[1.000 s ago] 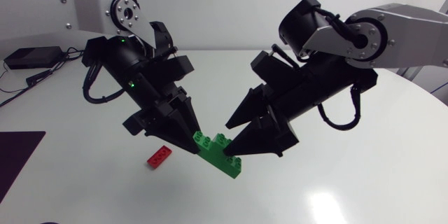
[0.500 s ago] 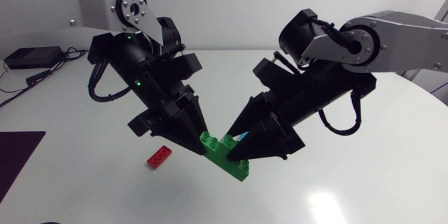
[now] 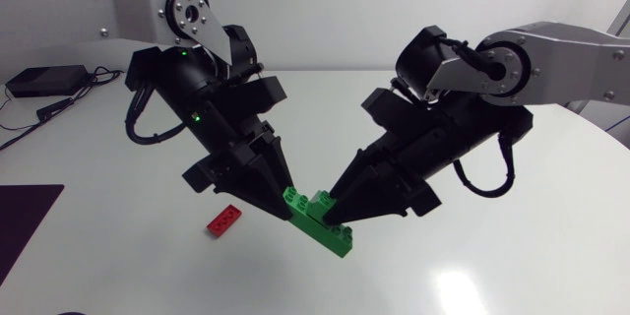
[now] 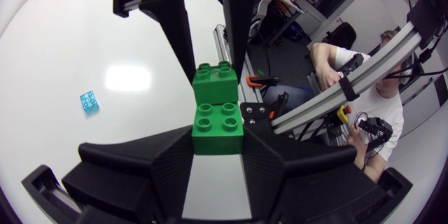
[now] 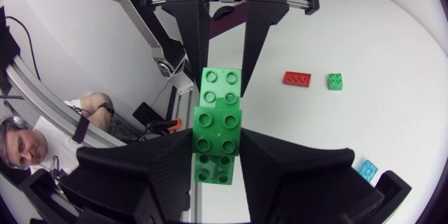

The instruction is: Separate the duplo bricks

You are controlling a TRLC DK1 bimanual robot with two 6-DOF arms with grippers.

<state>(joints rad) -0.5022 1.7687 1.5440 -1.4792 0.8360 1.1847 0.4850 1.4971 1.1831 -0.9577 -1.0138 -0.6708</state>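
— Where is the green brick stack?

— Over the white counter, caught between the two arms. It is just beside the red flat brick, on the side of it toward the right arm.

— Which way does it run?

— Its long axis goes from one end effector's tips past the other's, so one end is at the left arm's tips and the other sticks out free. It slopes, with the end nearer the red flat brick higher. The studs face up.

— And how does it look?

— All green in two shades. A small block sits on the middle of a long piece, whose bare studs show at both ends. The studs are round and in pairs.

— The end effectors?

— The left end effector pinches the end nearer the red flat brick, a finger on each flank. The right end effector pinches the small block on top the same way.

— Anything else lying about?

— A small green brick lies close to the red flat brick, and a light blue brick well apart from it.
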